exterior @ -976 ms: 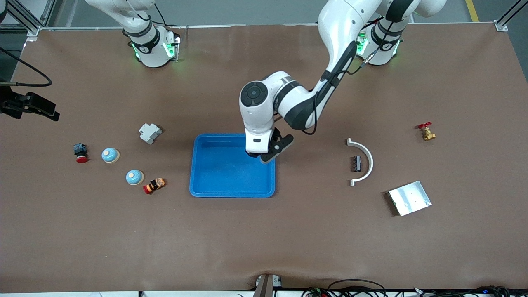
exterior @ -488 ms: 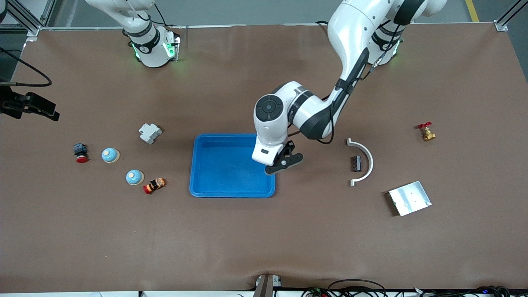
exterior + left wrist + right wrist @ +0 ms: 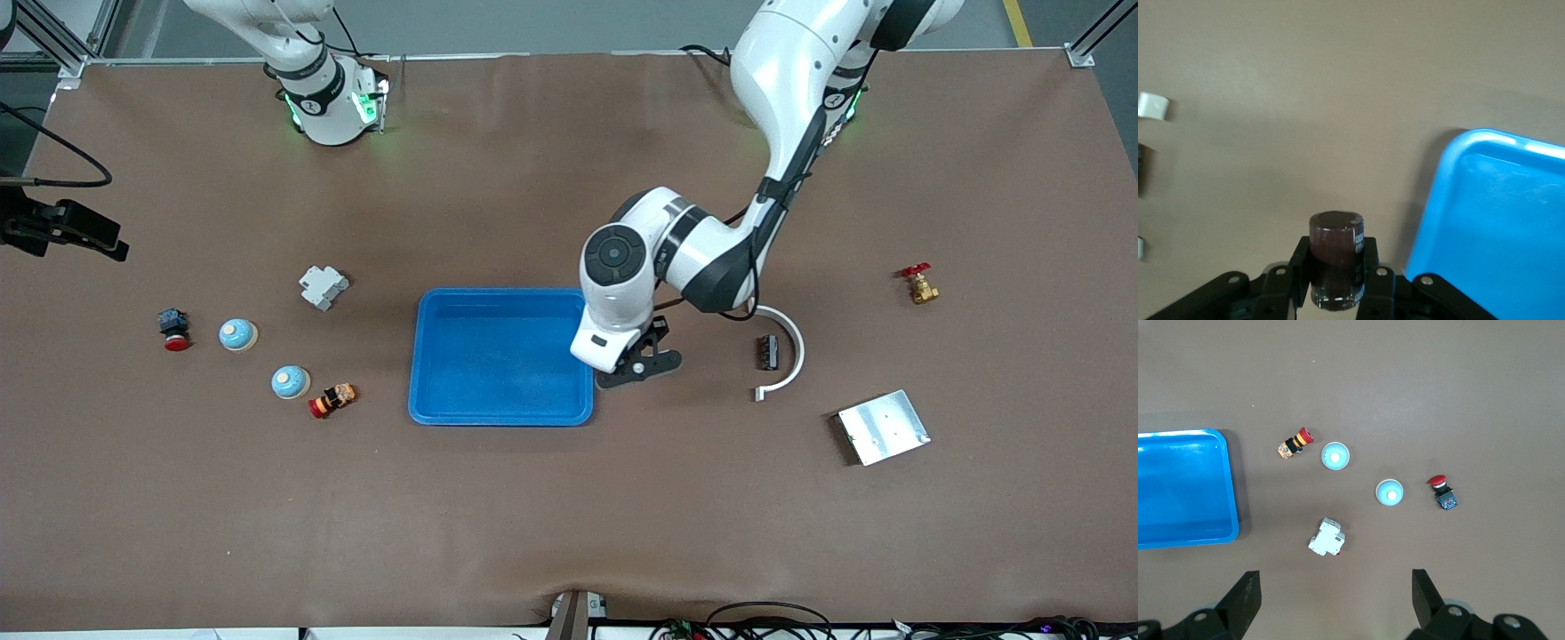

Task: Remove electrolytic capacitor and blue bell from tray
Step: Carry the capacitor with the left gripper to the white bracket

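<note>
A dark, round capacitor (image 3: 1336, 245) stands upright between the fingers of my left gripper (image 3: 1336, 260), which is shut on it. The left gripper (image 3: 638, 368) hangs over the brown table just outside the blue tray (image 3: 498, 356), at the tray's edge toward the left arm's end. Two bells, blue domes on cream bases, sit on the table toward the right arm's end: one bell (image 3: 238, 334) and a second (image 3: 291, 382), nearer the front camera. My right gripper (image 3: 1335, 600) is open, high over the table, with both bells (image 3: 1335, 456) (image 3: 1389, 492) below it.
Near the bells lie a red push button (image 3: 175, 329), a red-and-yellow button (image 3: 332, 399) and a white breaker (image 3: 323, 286). Toward the left arm's end lie a white curved piece (image 3: 787, 351), a black block (image 3: 766, 352), a metal plate (image 3: 884, 427) and a brass valve (image 3: 919, 284).
My left gripper, still shut on the capacitor, has moved from over the tray to just outside its edge, toward the left arm's end and lower in the front view. The right arm has not moved.
</note>
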Robot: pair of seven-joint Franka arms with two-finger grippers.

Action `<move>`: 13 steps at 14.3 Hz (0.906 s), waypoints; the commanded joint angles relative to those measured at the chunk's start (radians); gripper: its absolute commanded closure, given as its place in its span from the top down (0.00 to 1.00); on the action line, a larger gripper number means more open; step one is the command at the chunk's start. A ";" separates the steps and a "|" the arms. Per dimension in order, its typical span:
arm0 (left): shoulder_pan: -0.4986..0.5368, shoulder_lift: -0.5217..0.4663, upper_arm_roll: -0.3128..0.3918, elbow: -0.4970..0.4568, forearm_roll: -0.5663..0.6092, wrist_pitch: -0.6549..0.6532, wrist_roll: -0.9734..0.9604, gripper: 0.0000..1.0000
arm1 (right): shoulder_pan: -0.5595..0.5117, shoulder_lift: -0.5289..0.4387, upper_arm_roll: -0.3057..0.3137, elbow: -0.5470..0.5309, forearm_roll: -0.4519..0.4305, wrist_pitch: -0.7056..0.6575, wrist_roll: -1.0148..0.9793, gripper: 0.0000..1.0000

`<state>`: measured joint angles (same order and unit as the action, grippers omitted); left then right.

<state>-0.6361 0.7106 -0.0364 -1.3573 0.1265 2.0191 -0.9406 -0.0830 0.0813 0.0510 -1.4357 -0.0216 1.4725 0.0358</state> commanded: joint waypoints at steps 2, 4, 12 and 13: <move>0.091 -0.178 -0.011 -0.227 -0.004 0.021 0.187 0.00 | -0.001 -0.006 0.000 -0.005 0.012 0.002 0.013 1.00; 0.140 -0.261 -0.011 -0.348 0.001 0.076 0.287 0.00 | -0.003 -0.006 0.001 -0.005 0.012 0.003 0.013 1.00; 0.259 -0.416 -0.010 -0.641 0.005 0.268 0.540 0.00 | -0.003 -0.006 0.000 -0.005 0.012 0.002 0.013 1.00; 0.288 -0.439 -0.011 -0.689 0.005 0.311 0.587 0.00 | -0.003 -0.006 0.000 -0.005 0.012 0.002 0.013 1.00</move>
<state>-0.4041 0.3450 -0.0363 -1.9391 0.1276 2.2599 -0.4366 -0.0831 0.0817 0.0505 -1.4358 -0.0216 1.4725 0.0359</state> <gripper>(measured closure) 0.656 0.000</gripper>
